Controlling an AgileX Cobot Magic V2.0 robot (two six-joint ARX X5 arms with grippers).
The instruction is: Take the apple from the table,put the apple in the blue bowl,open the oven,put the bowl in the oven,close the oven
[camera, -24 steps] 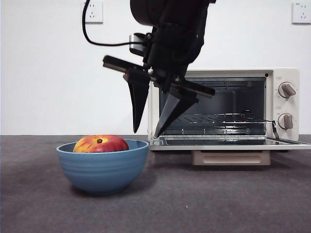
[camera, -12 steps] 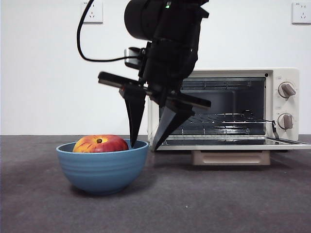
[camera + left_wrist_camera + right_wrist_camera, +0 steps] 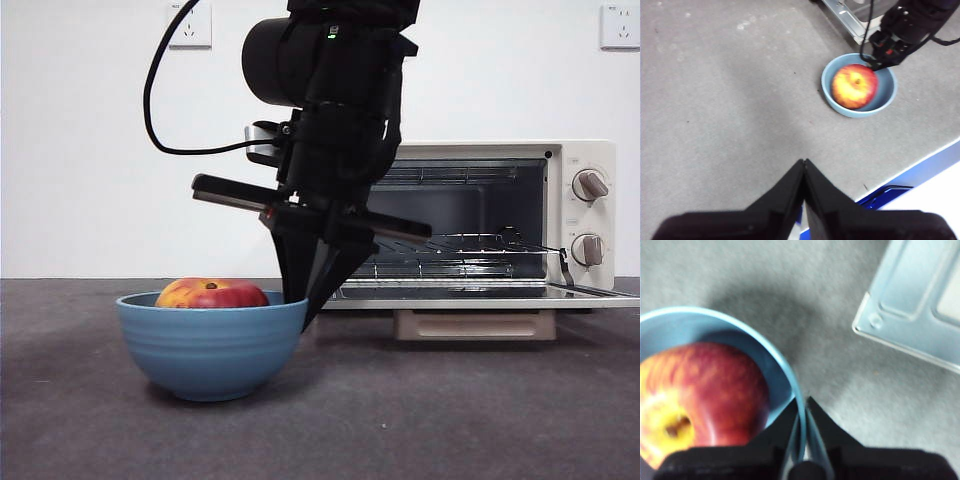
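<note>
Right gripper (image 3: 801, 440) pinches the blue bowl (image 3: 212, 345) rim, one finger inside, one outside, on the worktop (image 3: 450, 410) beside the open oven (image 3: 480, 235). Apple (image 3: 212, 293) aboard makes it top-heavy and slippery. Left gripper (image 3: 804, 172) waits, fingers pressed together.

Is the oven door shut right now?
No, the oven stands with its door folded down flat in the front view, so the wire rack inside shows.
</note>
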